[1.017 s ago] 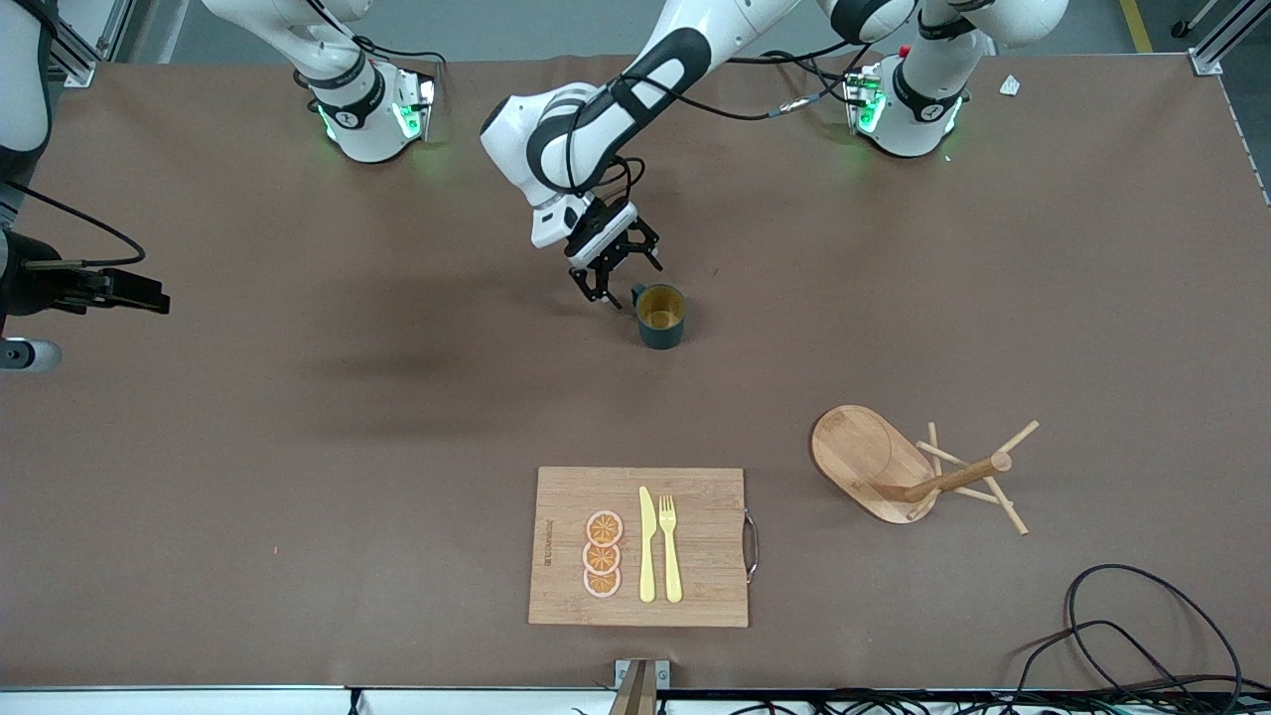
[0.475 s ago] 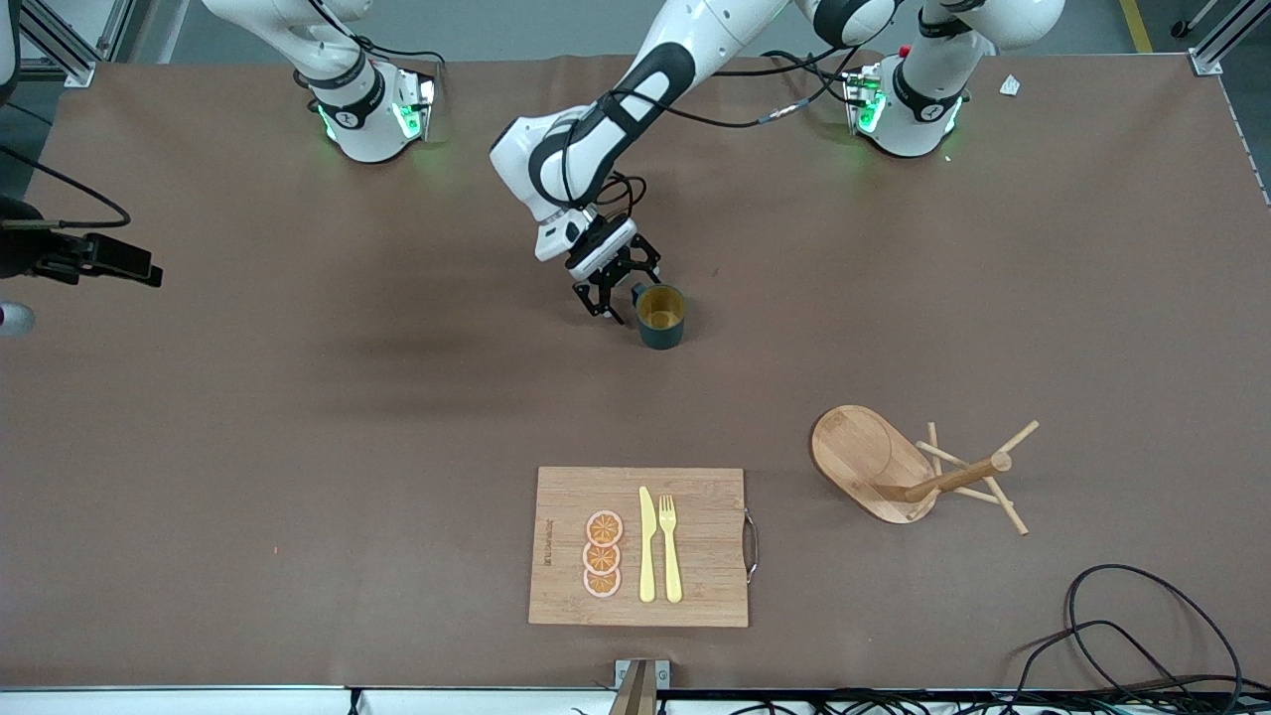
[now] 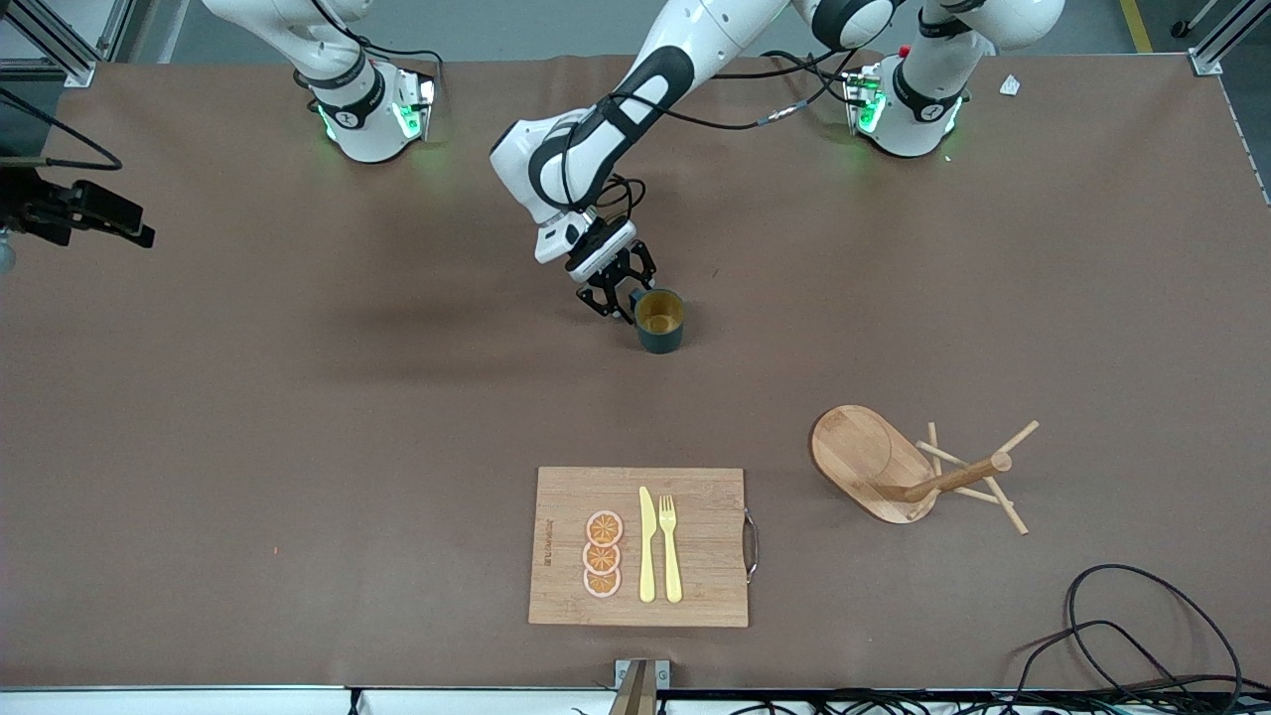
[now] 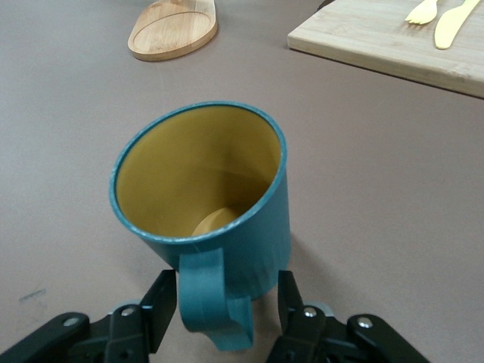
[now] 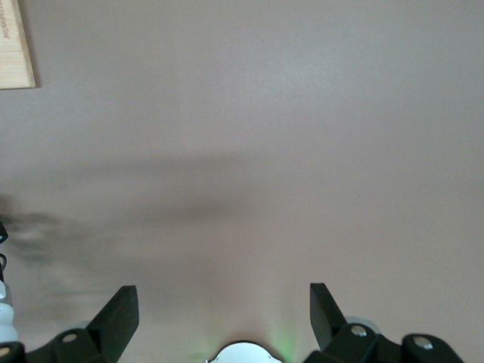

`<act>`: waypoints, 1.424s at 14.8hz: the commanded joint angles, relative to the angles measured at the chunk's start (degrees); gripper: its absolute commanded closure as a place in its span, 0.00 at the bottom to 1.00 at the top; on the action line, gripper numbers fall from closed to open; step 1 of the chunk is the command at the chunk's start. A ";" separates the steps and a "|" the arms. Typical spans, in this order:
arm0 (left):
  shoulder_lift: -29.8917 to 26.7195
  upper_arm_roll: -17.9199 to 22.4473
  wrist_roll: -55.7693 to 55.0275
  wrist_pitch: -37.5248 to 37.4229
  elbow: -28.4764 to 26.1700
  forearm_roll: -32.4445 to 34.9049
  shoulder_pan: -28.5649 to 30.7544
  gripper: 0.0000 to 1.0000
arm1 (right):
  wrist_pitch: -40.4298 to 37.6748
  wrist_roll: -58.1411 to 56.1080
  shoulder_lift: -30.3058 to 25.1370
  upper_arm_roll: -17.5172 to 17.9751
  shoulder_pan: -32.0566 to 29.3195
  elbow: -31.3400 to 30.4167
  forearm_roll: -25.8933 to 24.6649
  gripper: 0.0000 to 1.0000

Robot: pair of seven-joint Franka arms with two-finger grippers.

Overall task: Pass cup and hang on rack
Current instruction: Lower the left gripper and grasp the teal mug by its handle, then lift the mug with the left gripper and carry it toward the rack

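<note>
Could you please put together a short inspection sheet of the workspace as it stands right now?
Surface: brown table, no spills seen.
Job's things: cup upright on the table; rack stands upright toward the left arm's end.
Clutter: cutting board carrying a knife, fork and orange slices.
Grippers: left gripper open, its fingers either side of the cup's handle; right gripper open, raised over bare table.
Cables: loose loop at the table's corner nearest the camera.
Surroundings: grey floor and metal frame parts beyond the table.

High front overview; wrist close-ups, both sharing the cutting board
</note>
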 commanded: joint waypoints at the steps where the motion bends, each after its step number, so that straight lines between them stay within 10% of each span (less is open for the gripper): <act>1: 0.63 0.39 -0.19 -0.32 1.04 1.13 -0.56 0.65 | 0.42 0.42 -2.77 0.51 -0.60 -2.32 0.45 0.00; 5: 0.55 0.39 -0.01 -0.32 0.96 1.13 -0.56 0.87 | -3.27 0.33 -2.78 0.77 -0.42 0.48 -0.34 0.00; 11: -4.89 0.04 5.87 -0.76 0.96 -1.66 3.21 0.91 | -2.49 0.16 -2.16 0.69 -0.51 0.23 0.36 0.00; 21: -18.78 -0.49 15.01 5.21 0.96 -26.78 15.77 0.98 | -2.84 -3.54 -2.16 0.60 -0.68 0.05 -0.07 0.00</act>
